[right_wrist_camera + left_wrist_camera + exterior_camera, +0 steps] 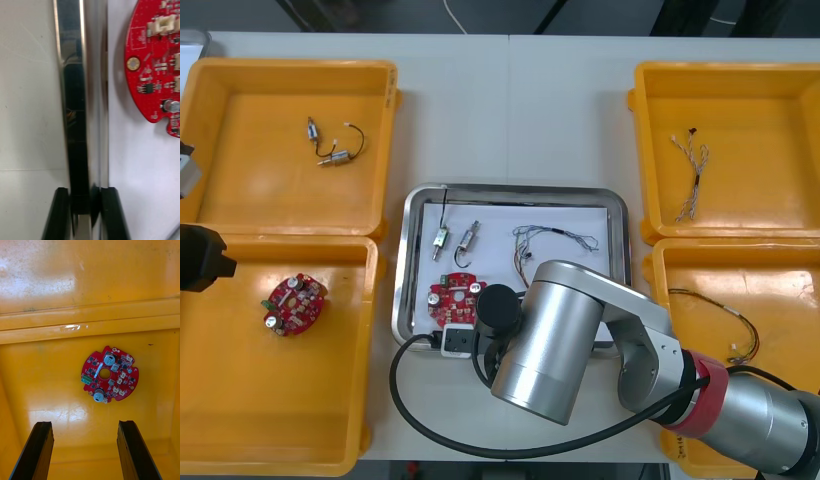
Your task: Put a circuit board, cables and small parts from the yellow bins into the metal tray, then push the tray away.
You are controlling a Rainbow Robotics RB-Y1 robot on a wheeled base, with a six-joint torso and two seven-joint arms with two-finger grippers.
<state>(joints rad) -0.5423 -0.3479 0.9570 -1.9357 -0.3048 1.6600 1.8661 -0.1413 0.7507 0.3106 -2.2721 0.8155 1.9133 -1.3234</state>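
Here the right end effector point(85, 191) clamps the metal tray's point(71, 93) rim; the left end effector point(85, 423) hovers released

No legible text — none anywhere

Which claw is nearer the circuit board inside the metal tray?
Right. The right claw is shut on the near rim of the metal tray, right beside that circuit board. The left claw hangs open over the near left yellow bin, above a second board.
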